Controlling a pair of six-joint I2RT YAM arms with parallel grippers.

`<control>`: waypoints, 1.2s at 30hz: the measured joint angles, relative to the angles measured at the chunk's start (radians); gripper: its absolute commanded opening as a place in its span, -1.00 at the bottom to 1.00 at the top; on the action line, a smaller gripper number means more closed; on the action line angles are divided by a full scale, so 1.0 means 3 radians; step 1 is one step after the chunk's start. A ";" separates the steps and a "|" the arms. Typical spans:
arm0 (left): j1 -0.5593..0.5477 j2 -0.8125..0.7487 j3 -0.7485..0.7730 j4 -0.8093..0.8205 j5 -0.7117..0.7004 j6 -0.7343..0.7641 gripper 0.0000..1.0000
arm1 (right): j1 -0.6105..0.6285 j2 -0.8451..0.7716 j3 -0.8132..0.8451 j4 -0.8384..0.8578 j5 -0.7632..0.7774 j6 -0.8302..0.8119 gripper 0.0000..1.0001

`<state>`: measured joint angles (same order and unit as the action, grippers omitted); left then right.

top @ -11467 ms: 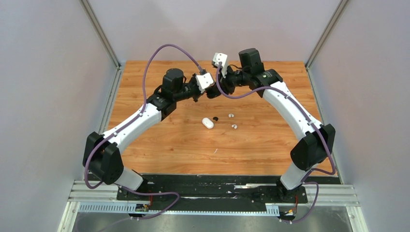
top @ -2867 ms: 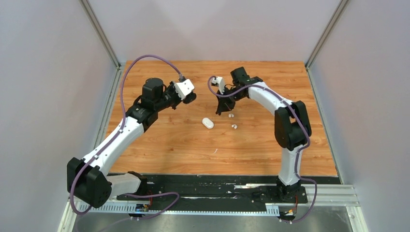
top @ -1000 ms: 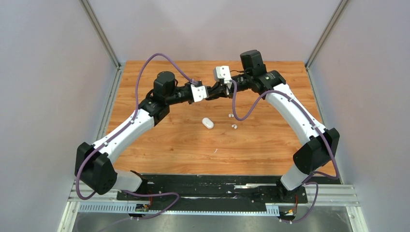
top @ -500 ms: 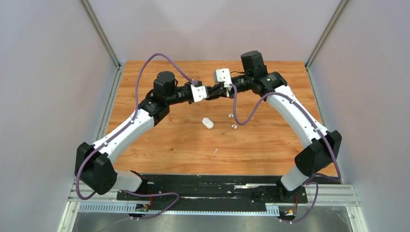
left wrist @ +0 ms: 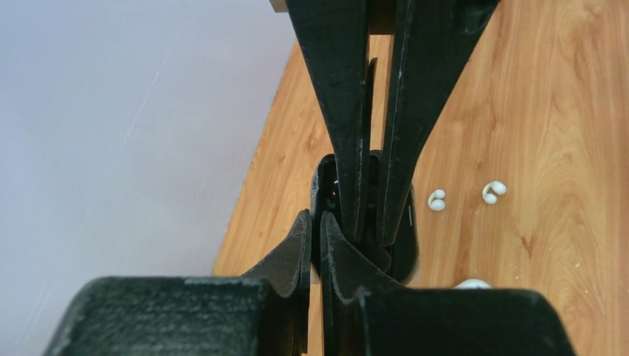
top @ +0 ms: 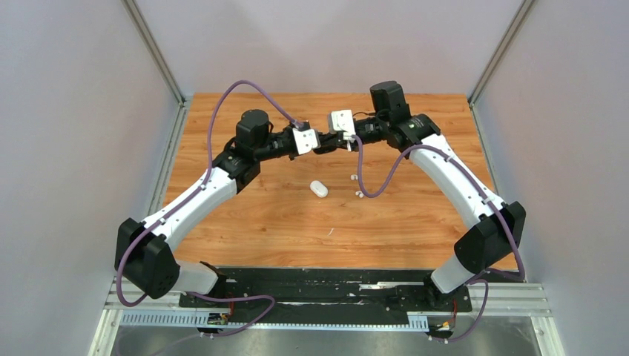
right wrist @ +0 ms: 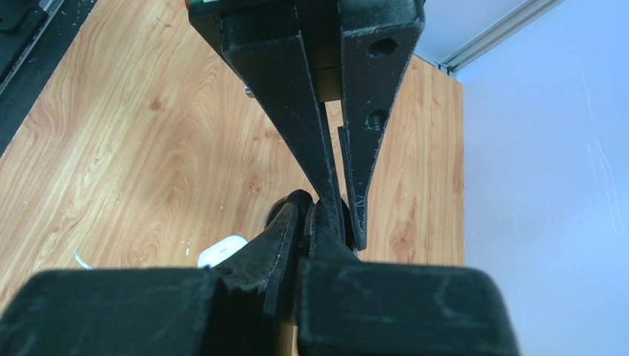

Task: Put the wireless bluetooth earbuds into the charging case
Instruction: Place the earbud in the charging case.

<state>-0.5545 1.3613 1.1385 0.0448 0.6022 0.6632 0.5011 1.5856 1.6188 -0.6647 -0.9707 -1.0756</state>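
Note:
My left gripper [top: 319, 148] is shut on the edge of an open black charging case [top: 324, 147], held above the far middle of the table. In the left wrist view the case [left wrist: 404, 248] shows just past my jaws [left wrist: 315, 216]. My right gripper [top: 331, 145] meets it tip to tip; its fingers [left wrist: 345, 111] reach into the case, shut close together on a small dark thing that I take for a black earbud, mostly hidden. Two white earbuds [top: 353, 177] [top: 359, 194] lie on the table, also in the left wrist view [left wrist: 437, 199] [left wrist: 492, 192]. In the right wrist view my jaws [right wrist: 305, 202] touch the case [right wrist: 285, 210].
A closed white case [top: 319, 188] lies on the wooden table [top: 259, 222] below the grippers; it also shows in the right wrist view [right wrist: 220, 250]. A small white speck [top: 331, 231] lies nearer the front. Grey walls stand on both sides and at the back.
The right gripper went down to the table, came back up and joined the left gripper at the black case. The black bud is gone from the table. Over the last second, both barely moved.

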 measured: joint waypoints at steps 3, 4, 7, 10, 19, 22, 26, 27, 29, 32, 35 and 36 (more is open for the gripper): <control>-0.0003 0.0000 0.0000 -0.0008 -0.0003 -0.0038 -1.00 | 0.0003 -0.0011 -0.0072 0.0057 0.0014 -0.0043 -1.00; -0.0004 0.0000 0.0000 -0.0010 -0.0003 -0.0046 -1.00 | 0.0004 -0.0011 -0.0083 0.0066 0.0017 -0.0056 -1.00; -0.0005 0.0000 0.0000 -0.0010 -0.0003 -0.0064 -1.00 | 0.0017 -0.0011 -0.0116 0.0106 0.0041 -0.0106 -1.00; -0.0004 0.0000 0.0000 -0.0008 -0.0005 -0.0086 -1.00 | 0.0024 -0.0013 -0.0118 0.0112 0.0064 -0.0150 -1.00; -0.0005 0.0000 0.0000 -0.0009 0.0014 -0.0104 -1.00 | 0.0047 -0.0090 -0.0206 0.0150 0.0165 -0.0312 -1.00; -0.0009 0.0000 0.0000 -0.0008 0.0008 -0.0106 -1.00 | 0.0050 -0.0099 -0.0220 0.0137 0.0220 -0.0350 -1.00; -0.0009 0.0000 0.0000 -0.0011 -0.0008 -0.0098 -1.00 | 0.0052 -0.0099 -0.0220 0.0112 0.0257 -0.0352 -1.00; -0.0009 0.0000 0.0000 -0.0015 -0.0013 -0.0097 -1.00 | 0.0053 -0.0099 -0.0219 0.0106 0.0266 -0.0351 -1.00; -0.0011 0.0000 0.0000 -0.0025 -0.0013 -0.0089 -1.00 | 0.0053 -0.0097 -0.0200 0.0064 0.0268 -0.0345 -1.00; -0.0024 0.0000 0.0000 -0.0022 -0.0020 -0.0060 -1.00 | 0.0061 0.0006 -0.0003 -0.0148 0.0270 -0.0304 -1.00; -0.0017 0.0000 0.0000 -0.0011 -0.0064 -0.0011 -1.00 | 0.0075 0.0205 0.0273 -0.0381 0.0278 -0.0229 -1.00; -0.0015 0.0000 0.0000 -0.0015 -0.0084 -0.0006 -1.00 | 0.0081 0.0266 0.0342 -0.0443 0.0284 -0.0197 -1.00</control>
<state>-0.5591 1.3613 1.1385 0.0402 0.5770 0.6613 0.5255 1.6653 1.7214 -0.7975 -0.8856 -1.1347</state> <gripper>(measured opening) 0.071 0.011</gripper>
